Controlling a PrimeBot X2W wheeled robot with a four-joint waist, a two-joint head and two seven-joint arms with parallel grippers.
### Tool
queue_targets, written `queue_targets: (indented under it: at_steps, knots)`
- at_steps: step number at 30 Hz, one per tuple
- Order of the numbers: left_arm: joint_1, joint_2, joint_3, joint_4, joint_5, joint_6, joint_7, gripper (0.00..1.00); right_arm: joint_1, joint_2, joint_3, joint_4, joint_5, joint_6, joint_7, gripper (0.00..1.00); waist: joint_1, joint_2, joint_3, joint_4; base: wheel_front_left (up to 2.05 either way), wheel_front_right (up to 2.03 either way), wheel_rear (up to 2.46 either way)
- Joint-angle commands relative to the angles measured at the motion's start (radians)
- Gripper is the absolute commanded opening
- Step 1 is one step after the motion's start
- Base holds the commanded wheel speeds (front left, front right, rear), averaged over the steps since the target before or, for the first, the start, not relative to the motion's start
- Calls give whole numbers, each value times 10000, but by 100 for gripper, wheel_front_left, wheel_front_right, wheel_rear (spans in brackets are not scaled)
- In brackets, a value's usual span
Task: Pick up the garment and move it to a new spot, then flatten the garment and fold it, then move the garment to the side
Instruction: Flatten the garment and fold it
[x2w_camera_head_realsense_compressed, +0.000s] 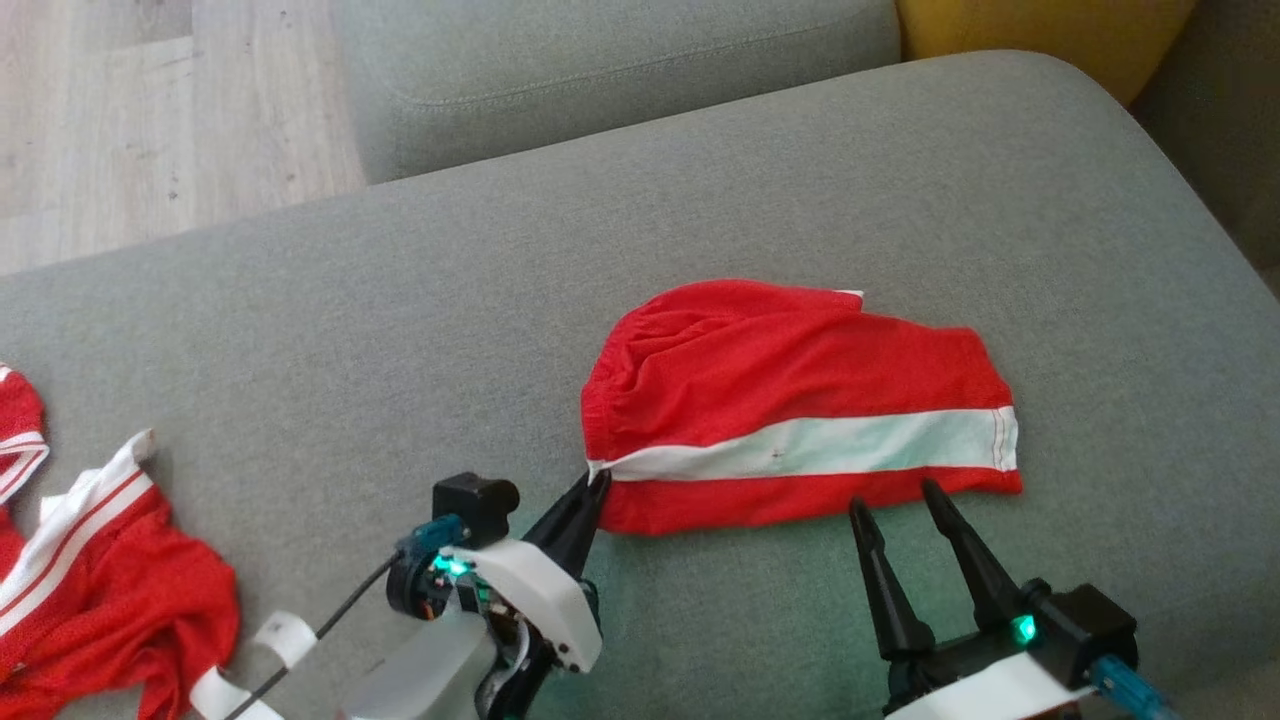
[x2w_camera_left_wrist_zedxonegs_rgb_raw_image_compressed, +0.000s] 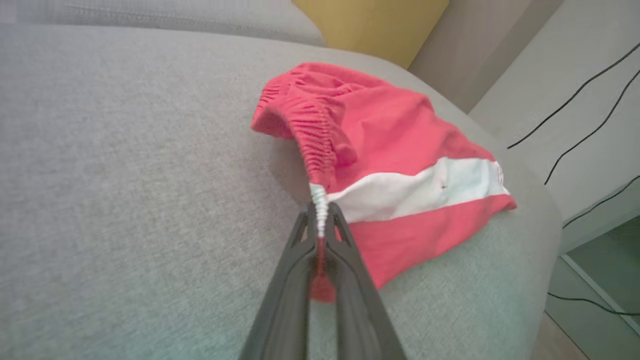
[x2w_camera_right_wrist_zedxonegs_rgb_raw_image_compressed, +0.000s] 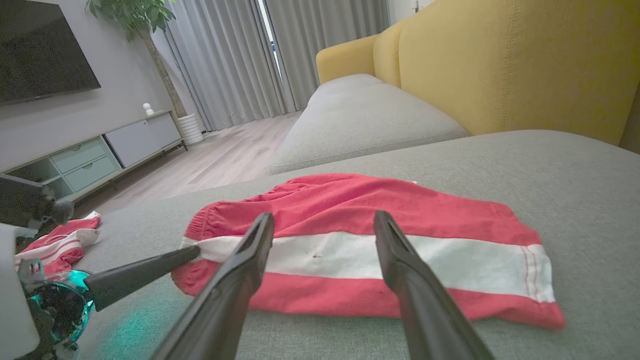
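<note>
Red shorts with a white side stripe (x2w_camera_head_realsense_compressed: 800, 400) lie folded on the grey sofa cushion (x2w_camera_head_realsense_compressed: 600, 250). My left gripper (x2w_camera_head_realsense_compressed: 595, 485) is shut on the elastic waistband at the shorts' near left corner; the left wrist view shows the white and red band (x2w_camera_left_wrist_zedxonegs_rgb_raw_image_compressed: 320, 210) pinched between the fingers. My right gripper (x2w_camera_head_realsense_compressed: 895, 500) stands open just in front of the shorts' near edge, touching nothing. In the right wrist view its two fingers (x2w_camera_right_wrist_zedxonegs_rgb_raw_image_compressed: 250, 260) frame the white stripe (x2w_camera_right_wrist_zedxonegs_rgb_raw_image_compressed: 350, 257), and the left gripper (x2w_camera_right_wrist_zedxonegs_rgb_raw_image_compressed: 192, 254) reaches in from the left.
Another red garment with white stripes (x2w_camera_head_realsense_compressed: 90, 580) lies crumpled at the cushion's near left. A second grey cushion (x2w_camera_head_realsense_compressed: 600, 70) and wooden floor (x2w_camera_head_realsense_compressed: 150, 100) lie beyond. A yellow sofa back (x2w_camera_right_wrist_zedxonegs_rgb_raw_image_compressed: 500, 65) rises at the far right. The cushion's right edge (x2w_camera_head_realsense_compressed: 1200, 200) curves down.
</note>
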Motion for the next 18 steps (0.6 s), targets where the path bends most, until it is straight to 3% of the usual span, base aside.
queue_targets:
  at_steps: [1, 5, 11, 18]
  knots:
    - [-306, 230, 248, -287, -54, -13, -170, 0, -275, -82, 180, -240, -69, -7, -107, 100, 0, 0, -26, 34, 0, 0, 0]
    - [144, 756, 406, -702, -118, 104, -400, 0, -161, -95, 14, 261, 5, -7, -107, 100, 0, 0, -83, 201, 0, 0, 0]
    - [809, 1978, 729, -1542, -231, 508, -429, 0, -325, -43, -614, 1182, 310, -7, -107, 100, 0, 0, 3, 688, 0, 0, 0]
    - [950, 2588, 819, -2323, -192, 934, -203, 0, -1404, 10, -945, 3037, 619, -7, -107, 100, 0, 0, 253, 1156, 0, 0, 0]
